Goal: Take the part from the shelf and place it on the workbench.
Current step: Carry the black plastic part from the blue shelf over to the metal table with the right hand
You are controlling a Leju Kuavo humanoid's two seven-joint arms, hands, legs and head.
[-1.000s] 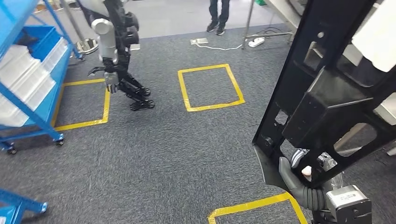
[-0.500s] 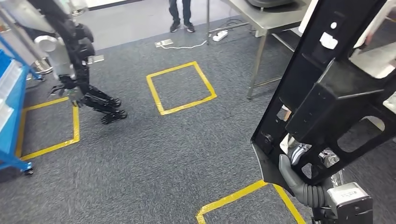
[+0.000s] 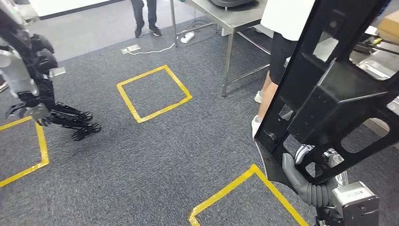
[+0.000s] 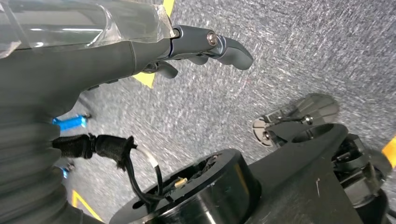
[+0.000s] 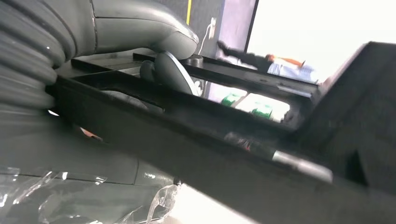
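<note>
The part (image 3: 329,89) is a large black plastic frame with cut-outs, standing upright at the right of the head view. My right hand (image 3: 301,176) grips its lower edge from below, with fingers through an opening. In the right wrist view the grey thumb (image 5: 140,28) lies over a black bar of the part (image 5: 196,149). My left hand (image 4: 196,46) hangs over the grey carpet with its fingers apart, holding nothing. A steel table (image 3: 226,14) stands at the back.
Another humanoid robot (image 3: 33,84) stands at the left. A person in a white shirt and black shorts (image 3: 277,52) stands close behind the part. A second person (image 3: 143,19) is further back. Yellow tape squares (image 3: 153,92) mark the carpet. A power strip (image 3: 188,37) lies by the table.
The camera has turned: the blue shelf has slid out at the left, and the steel table and the nearby person have come in. The part stays in my right hand.
</note>
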